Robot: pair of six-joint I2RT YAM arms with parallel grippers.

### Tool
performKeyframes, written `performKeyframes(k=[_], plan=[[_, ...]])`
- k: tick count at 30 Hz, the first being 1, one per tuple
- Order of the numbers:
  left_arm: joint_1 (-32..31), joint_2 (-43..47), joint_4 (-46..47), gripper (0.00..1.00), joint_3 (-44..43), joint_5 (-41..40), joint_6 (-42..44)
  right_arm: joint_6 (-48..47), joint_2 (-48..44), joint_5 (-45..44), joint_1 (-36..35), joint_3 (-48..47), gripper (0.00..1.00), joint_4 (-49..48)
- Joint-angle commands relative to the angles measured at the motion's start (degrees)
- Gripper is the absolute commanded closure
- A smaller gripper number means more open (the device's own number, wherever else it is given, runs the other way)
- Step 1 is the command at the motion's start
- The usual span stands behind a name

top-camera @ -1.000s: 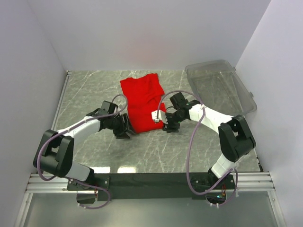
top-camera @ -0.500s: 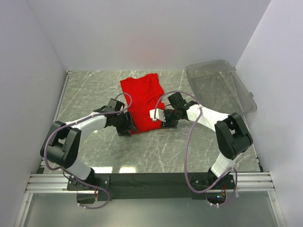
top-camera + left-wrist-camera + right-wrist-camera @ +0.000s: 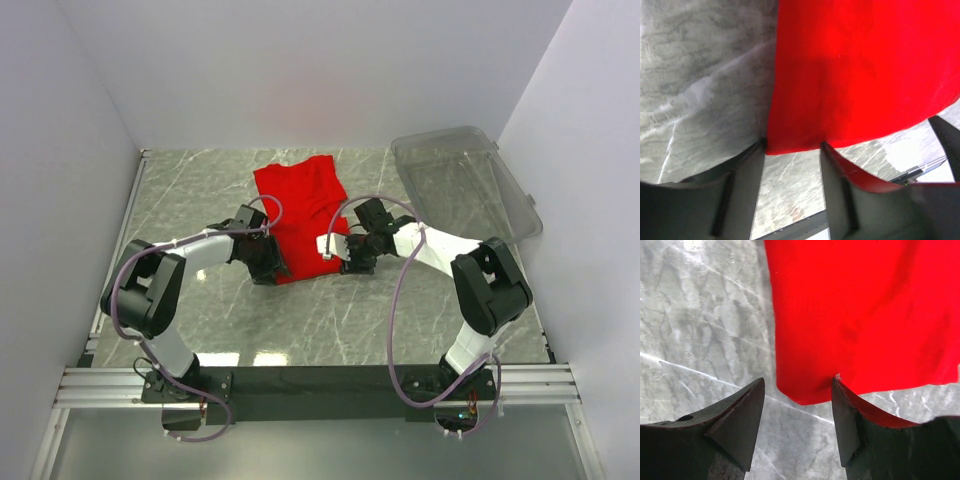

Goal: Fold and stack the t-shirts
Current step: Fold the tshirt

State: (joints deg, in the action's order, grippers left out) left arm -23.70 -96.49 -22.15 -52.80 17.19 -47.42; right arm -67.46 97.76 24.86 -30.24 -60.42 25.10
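Since both grippers are sitting at the near hem, we are tagging that hem as the relation the coming move is hanging on. The red t-shirt (image 3: 300, 212) is lying mid-table on the marble table (image 3: 190, 190), already narrowed to a strip. Its long axis is running from the near hem away toward the back wall, leaning slightly left, and the shirt is lying well apart from the clear plastic bin (image 3: 470, 185) at the far right. From the fingers the cloth is lying straight ahead, away from the arm bases. The left gripper (image 3: 272, 268) is covering the near-left corner and the right gripper (image 3: 347, 262) the near-right corner, so neither arm is nearer and we are judging this as a two-arm pickup. In the left wrist view the left gripper (image 3: 792, 147) is showing spread jaws, with the shirt's corner poking into the gap and nothing pinched. In the right wrist view the right gripper (image 3: 797, 385) is likewise showing released jaws, with the rounded corner sitting between the tips and not clamped. Both arms are posing with elbows swung outward and forearms angling in toward the shirt, wrists low over the table. We are guessing the next step is calling for closing on both corners and carrying the hem along the long axis.
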Motion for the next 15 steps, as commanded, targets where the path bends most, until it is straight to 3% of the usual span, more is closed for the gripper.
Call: performKeyframes(k=[1,5,9,13,15], plan=[[-0.2,-2.3,-1.05,0.48,-0.21,-2.34,0.49,-1.8,0.24,0.8,-0.26,0.57,0.37,0.3],[-0.29,-3.26,-0.79,0.53,-0.29,-3.04,0.22,-1.53,1.29,-0.34,-0.52,0.31,0.37,-0.23],[-0.38,-5.11,-0.96,0.66,-0.73,-2.86,0.4,-1.01,3.31,-1.22,-1.05,-0.66,0.37,-0.05],[-0.47,-5.64,-0.61,0.93,-0.82,-2.86,0.49,-0.92,4.11,-1.48,-1.4,-0.75,0.37,-0.32],[-0.47,-5.03,-0.61,0.99,-0.73,-3.13,0.57,-1.0,4.28,-1.66,-1.58,-0.22,0.37,-0.67]])
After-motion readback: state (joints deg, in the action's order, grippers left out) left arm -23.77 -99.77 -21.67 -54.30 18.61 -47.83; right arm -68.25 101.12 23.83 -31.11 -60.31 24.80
